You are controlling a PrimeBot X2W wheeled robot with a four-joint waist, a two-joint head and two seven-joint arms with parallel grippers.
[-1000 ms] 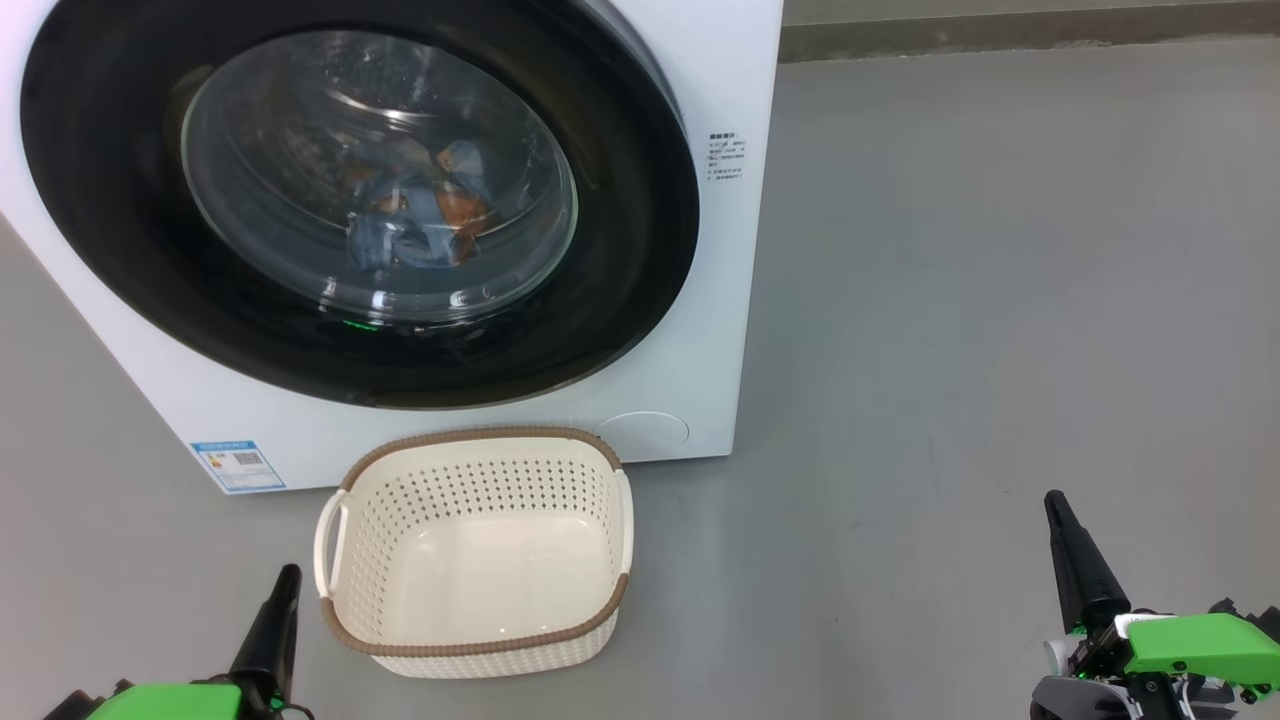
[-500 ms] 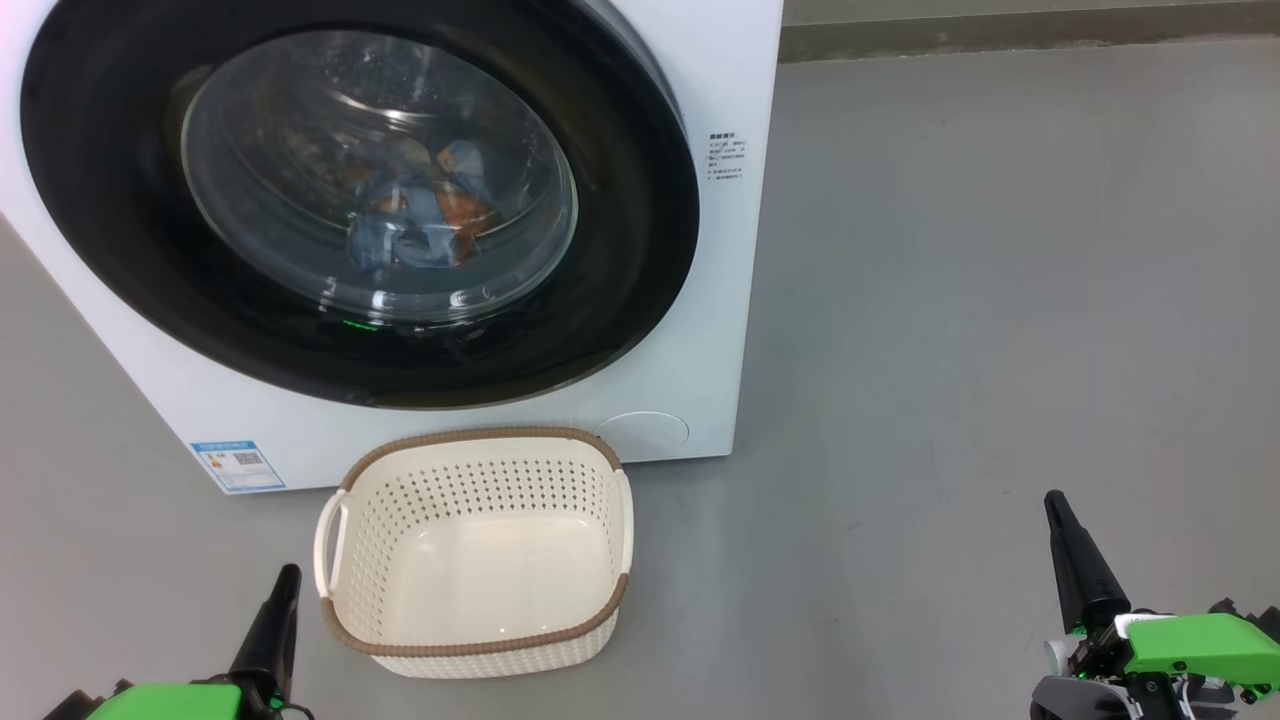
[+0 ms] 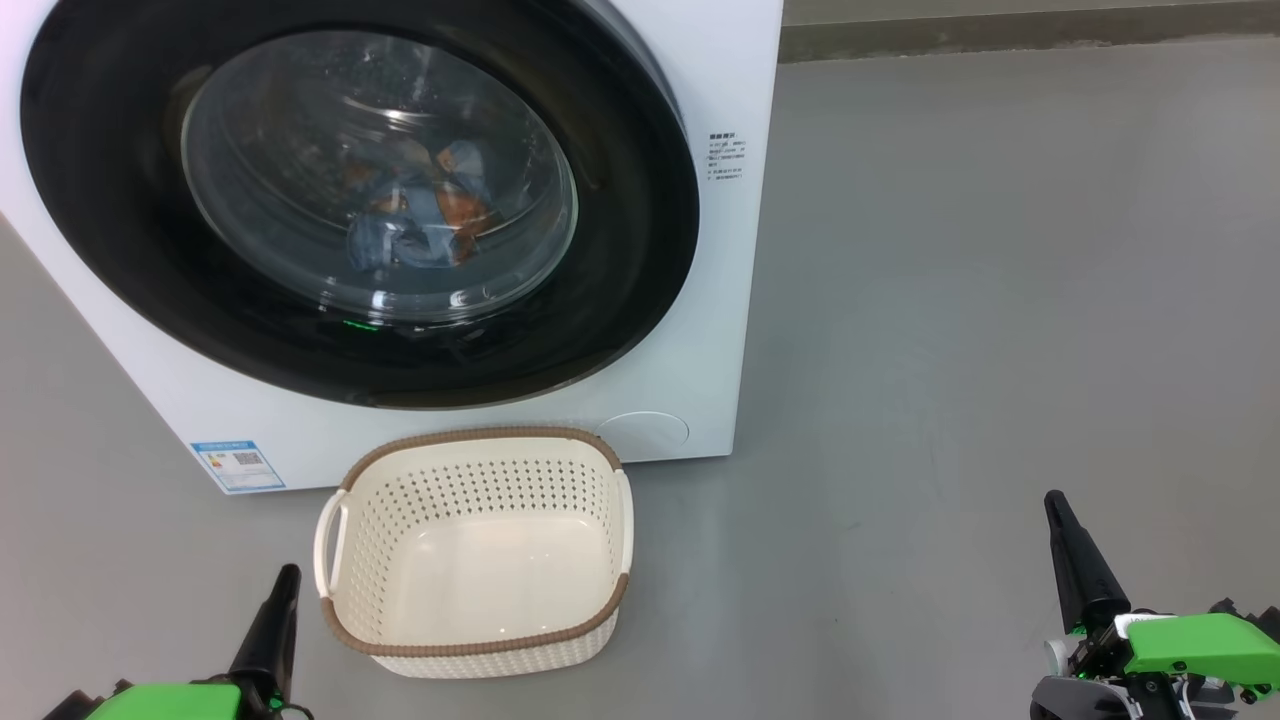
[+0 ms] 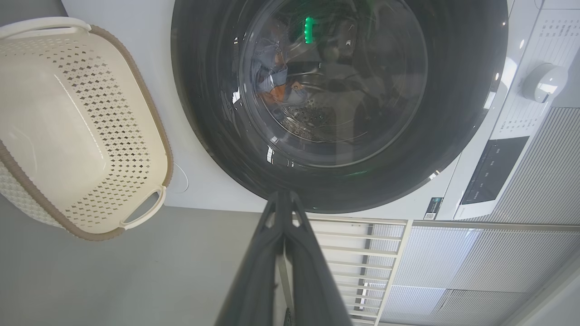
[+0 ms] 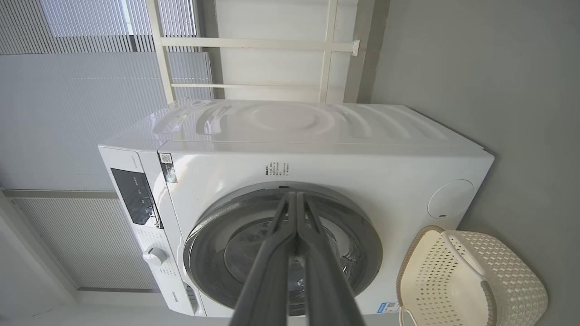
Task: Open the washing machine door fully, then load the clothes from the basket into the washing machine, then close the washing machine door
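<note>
Two grippers idle, washing machine door point(image 3: 625, 250) shut on the laundry

Both arms sit at the near edge of the head view. The left gripper point(image 3: 283, 582) is at the near left, just beside the left end of the basket point(image 3: 480, 437). The right gripper point(image 3: 1062, 520) is at the near right, over bare grey floor point(image 3: 1000, 300) and well apart from everything. Each has its two dark fingers pressed together and holds nothing.

The washing machine point(image 3: 725, 70) fills the far left. Its round door lies flush against the white front, the black rim unbroken all the way round. Through the glass bowl the clothes point(image 3: 420, 225), blue fabric with orange-brown patches, lie heaped low in the drum. The basket stands on the floor right at the foot of the machine, below the door, and it is empty.

Judging from this, opening, loading and closing all look done, and only confirming the latch remains. To do that well, check that the rim sits even with no cloth pinched at the seal; none shows here. If a last push is needed, press a closed fingertip on the black rim, not the glass, on the side away from the hinge. Which side that is cannot be told. Keep the left arm clear of the basket.
</note>
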